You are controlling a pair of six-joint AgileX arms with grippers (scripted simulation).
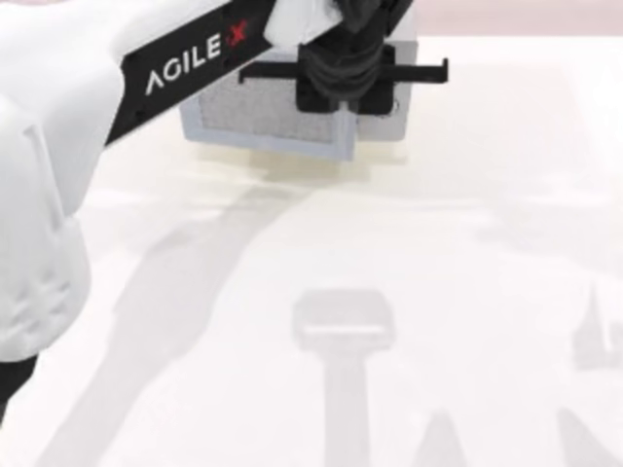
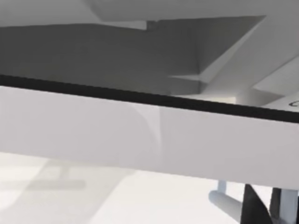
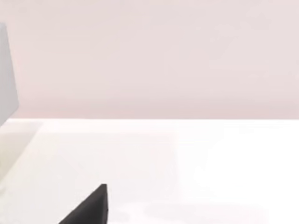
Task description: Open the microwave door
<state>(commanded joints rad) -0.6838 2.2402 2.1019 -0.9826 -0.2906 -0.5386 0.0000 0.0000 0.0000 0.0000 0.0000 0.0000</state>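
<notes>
the microwave (image 1: 389,58) is sitting at the far edge of the table (image 1: 467,253), a little left of the middle in the top view, and only its front and part of its right panel are showing under my arm. the microwave door (image 1: 258,122) is facing the near side of the table, with its speckled grey window in a pale frame; its right edge is standing slightly forward of the knob panel, so it is looking ajar by a small amount, though how far i cannot tell. on the panel to the right of the door a round knob (image 1: 389,105) is partly showing.

my left gripper (image 1: 343,83) is hanging right over the front of the microwave, at the door's right edge where the door meets the knob panel. its dark body is covering that spot, and i cannot tell how far apart its fingers are or whether they are holding the handle. my left arm (image 1: 146,78) is reaching in from the left of the top view, crossing above the table to the microwave. the left wrist view is filled by flat grey surfaces and a dark strip too close to name.

my right arm is not appearing in the top view. in the right wrist view only a dark fingertip (image 3: 91,207) is showing over the bare table, with the microwave's grey side (image 3: 7,74) at the frame's edge.
</notes>
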